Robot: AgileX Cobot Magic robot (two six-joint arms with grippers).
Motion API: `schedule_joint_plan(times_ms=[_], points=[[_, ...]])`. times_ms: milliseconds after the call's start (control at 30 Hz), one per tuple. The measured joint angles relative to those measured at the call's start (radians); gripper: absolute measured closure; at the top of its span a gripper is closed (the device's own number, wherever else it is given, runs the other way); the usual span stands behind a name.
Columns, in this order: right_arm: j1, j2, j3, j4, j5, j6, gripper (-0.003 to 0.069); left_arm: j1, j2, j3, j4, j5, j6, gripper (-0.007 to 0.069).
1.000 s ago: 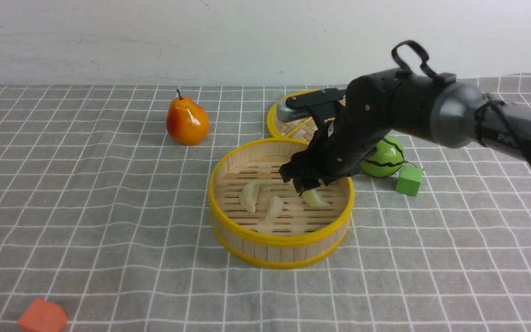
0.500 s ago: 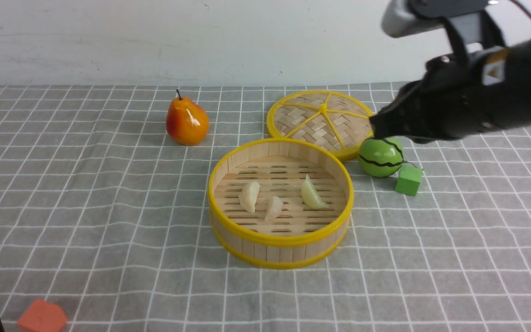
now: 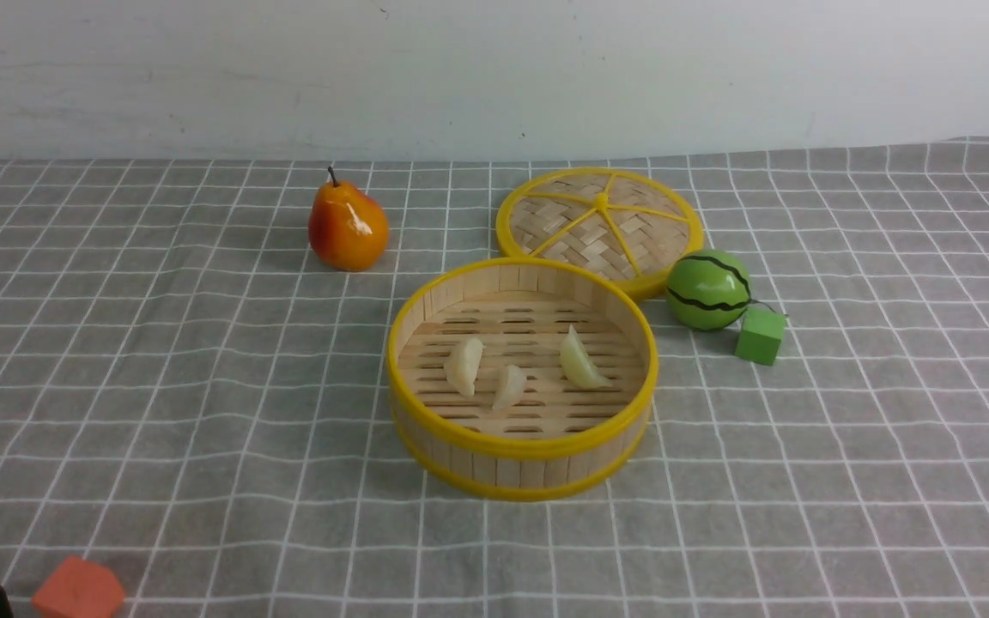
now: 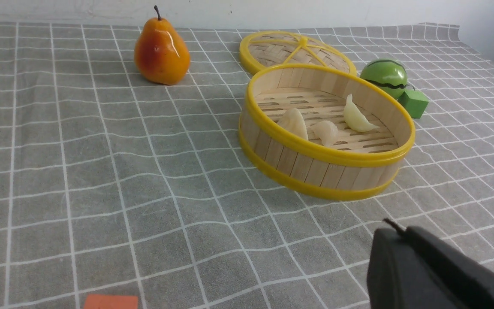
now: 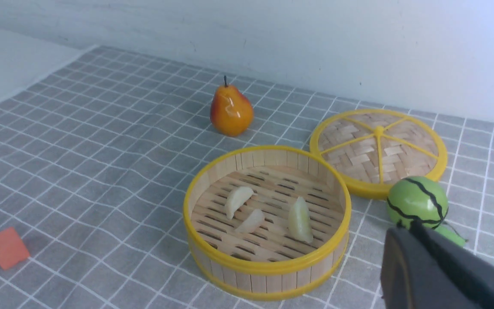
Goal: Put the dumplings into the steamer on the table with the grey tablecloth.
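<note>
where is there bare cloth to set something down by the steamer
Wide bare tablecloth lies left of the steamer, between pear and orange block, and right-front of it, nearer than the green cube. Crowded behind-right: lid, striped ball, cube.

Left end effector (image 4: 418,266): matte black moulded shell, rounded edge, thin raised ridge running along it. Right end effector (image 5: 431,270): same matte black shell, same ridge.

Steamer (image 3: 520,446) open above; lid (image 3: 600,219) behind

A staged lab bench is suggested: a toy pear (image 3: 348,225) is set on the grey tablecloth (image 3: 160,386), with a bare white wall (image 3: 460,69) at twelve o'clock.
</note>
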Motion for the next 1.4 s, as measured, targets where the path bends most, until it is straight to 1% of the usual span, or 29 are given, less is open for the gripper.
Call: schedule_joint_plan(times_ms=[200, 600, 733, 767, 833, 867, 900, 933, 967, 1000, 1033, 1067, 1200, 1233, 1300, 1400], points=[[0.000, -0.072, 0.008, -0.003, 0.000, 0.000, 0.0676, 0.000, 0.000, 0.000, 0.000, 0.000, 0.000, 0.0619], [0.000, -0.086, 0.032, -0.010, -0.018, 0.000, 0.0673, 0.000, 0.000, 0.000, 0.000, -0.001, 0.000, 0.0615], [-0.003, -0.111, 0.142, -0.093, -0.092, 0.001, 0.0680, 0.000, 0.000, 0.000, 0.000, -0.001, 0.000, 0.0608], [-0.018, -0.139, 0.203, -0.119, -0.112, 0.011, 0.0680, 0.000, 0.000, 0.000, 0.000, -0.001, 0.000, 0.0607], [-0.035, -0.160, 0.237, -0.133, -0.119, 0.025, 0.0680, 0.000, 0.000, 0.000, 0.000, -0.001, 0.000, 0.0606], [-0.093, -0.213, 0.313, -0.140, -0.126, 0.063, 0.0680, 0.000, 0.000, 0.000, 0.000, -0.001, 0.000, 0.0605], [-0.126, -0.238, 0.346, -0.141, -0.128, 0.081, 0.0680, 0.000, 0.000, 0.000, 0.000, -0.001, 0.000, 0.0604], [-0.134, -0.245, 0.363, -0.141, -0.128, 0.084, 0.0680, 0.000, 0.000, 0.000, 0.000, -0.001, 0.000, 0.0604], [-0.179, -0.278, 0.405, -0.144, -0.129, 0.098, 0.0680, 0.000, 0.000, 0.000, 0.000, -0.001, 0.000, 0.0604], [-0.273, -0.347, 0.478, -0.144, -0.130, 0.119, 0.0680, 0.000, 0.000, 0.000, 0.001, -0.001, 0.000, 0.0603], [-0.273, -0.347, 0.486, -0.144, -0.130, 0.119, 0.0680, 0.000, 0.000, 0.000, 0.001, -0.001, 0.000, 0.0603], [-0.348, -0.396, 0.541, -0.144, -0.132, 0.128, 0.0680, 0.000, 0.000, 0.000, 0.001, -0.001, 0.000, 0.0602], [-0.494, -0.537, 0.681, -0.146, -0.132, 0.133, 0.0680, 0.000, 0.000, 0.000, 0.002, -0.001, 0.000, 0.0602], [-0.523, -0.571, 0.720, -0.142, -0.132, 0.133, 0.0680, 0.000, 0.000, 0.000, 0.002, -0.001, 0.000, 0.0601], [-0.549, -0.614, 0.771, -0.132, -0.135, 0.135, 0.0680, 0.000, 0.000, 0.000, 0.002, -0.001, 0.000, 0.0599], [-0.556, -0.624, 0.815, -0.124, -0.126, 0.138, 0.0680, 0.000, 0.000, 0.000, 0.002, -0.002, 0.000, 0.0596]])
